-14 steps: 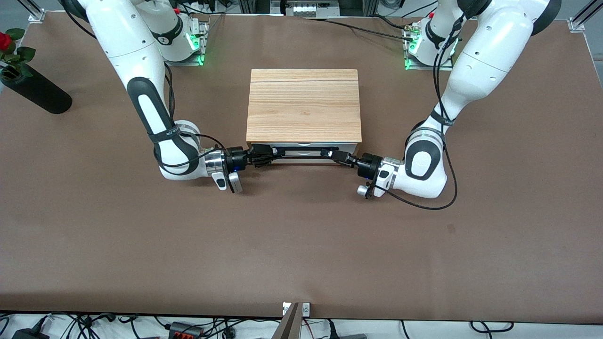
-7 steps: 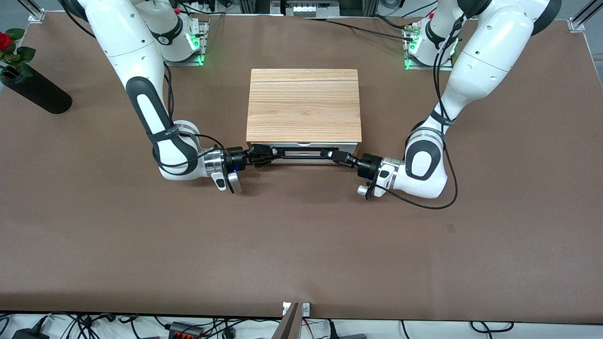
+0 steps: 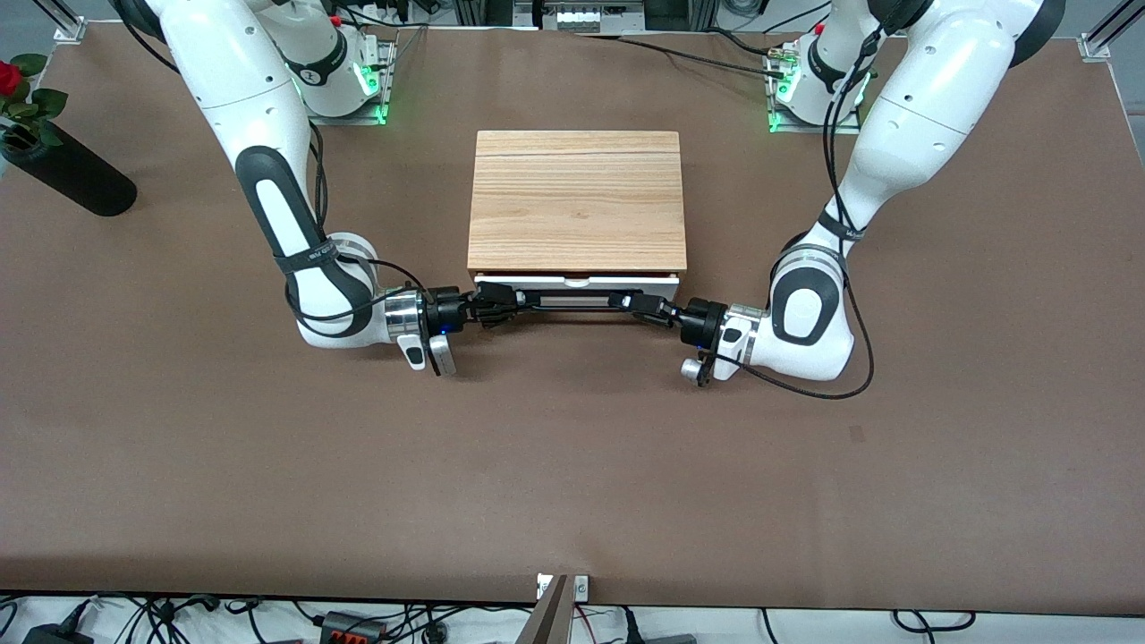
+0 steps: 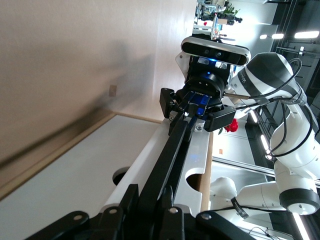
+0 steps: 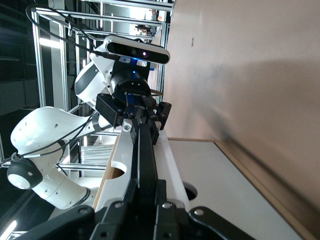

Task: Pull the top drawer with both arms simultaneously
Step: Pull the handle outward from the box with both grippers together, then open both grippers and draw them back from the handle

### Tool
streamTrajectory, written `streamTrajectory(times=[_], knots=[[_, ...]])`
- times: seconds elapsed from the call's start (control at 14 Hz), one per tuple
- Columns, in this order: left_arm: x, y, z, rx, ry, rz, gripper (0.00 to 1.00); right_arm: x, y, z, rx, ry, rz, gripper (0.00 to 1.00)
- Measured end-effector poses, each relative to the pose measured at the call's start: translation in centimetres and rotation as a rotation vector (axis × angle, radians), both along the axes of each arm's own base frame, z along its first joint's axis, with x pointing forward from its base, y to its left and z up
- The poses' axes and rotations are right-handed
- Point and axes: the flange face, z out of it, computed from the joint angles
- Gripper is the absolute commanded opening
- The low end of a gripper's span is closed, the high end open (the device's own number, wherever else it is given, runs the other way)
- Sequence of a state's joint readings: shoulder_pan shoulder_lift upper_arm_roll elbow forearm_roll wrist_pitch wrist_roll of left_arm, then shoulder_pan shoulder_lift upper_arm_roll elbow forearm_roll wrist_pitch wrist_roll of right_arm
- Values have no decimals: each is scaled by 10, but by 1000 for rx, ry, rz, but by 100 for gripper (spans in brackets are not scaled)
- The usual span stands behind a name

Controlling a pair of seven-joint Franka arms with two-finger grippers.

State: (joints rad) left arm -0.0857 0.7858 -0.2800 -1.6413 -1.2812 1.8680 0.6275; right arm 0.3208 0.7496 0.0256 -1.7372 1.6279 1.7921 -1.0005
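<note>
The top drawer (image 3: 577,283) has a white front and a wide black bar handle (image 3: 572,301). It sits under the cabinet's wooden top (image 3: 577,201) and stands out a little from the cabinet. My right gripper (image 3: 512,300) is shut on the handle's end toward the right arm. My left gripper (image 3: 623,300) is shut on the other end. In the left wrist view my left gripper (image 4: 150,187) clamps the bar (image 4: 175,145), with the right gripper (image 4: 200,102) farther along it. In the right wrist view my right gripper (image 5: 147,181) clamps the bar (image 5: 144,147).
A black vase with a red rose (image 3: 67,174) lies at the right arm's end of the table. The plain white lower drawer front (image 4: 75,175) shows below the handle, also in the right wrist view (image 5: 235,185).
The top drawer has slid out a little toward the front camera. Both grippers moved the same way with the handle, still shut on it.
</note>
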Motion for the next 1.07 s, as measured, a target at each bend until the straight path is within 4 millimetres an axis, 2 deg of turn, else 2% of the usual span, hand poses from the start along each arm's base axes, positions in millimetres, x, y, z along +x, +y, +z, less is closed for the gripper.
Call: streamTrajectory(times=[0.64,0.86,1.0,1.07], knots=[[34,7,8,29,-77,71,18,47,2,-8,41,-16,-21,17],[49,16,12,36,-92,102,18,61,-5,-8,40,-18,-45,18],[51,16,12,38,-95,105,21,62,-5,-9,43,-18,-49,30],[51,16,11,39,-95,107,25,63,-6,-9,39,-25,-52,44]])
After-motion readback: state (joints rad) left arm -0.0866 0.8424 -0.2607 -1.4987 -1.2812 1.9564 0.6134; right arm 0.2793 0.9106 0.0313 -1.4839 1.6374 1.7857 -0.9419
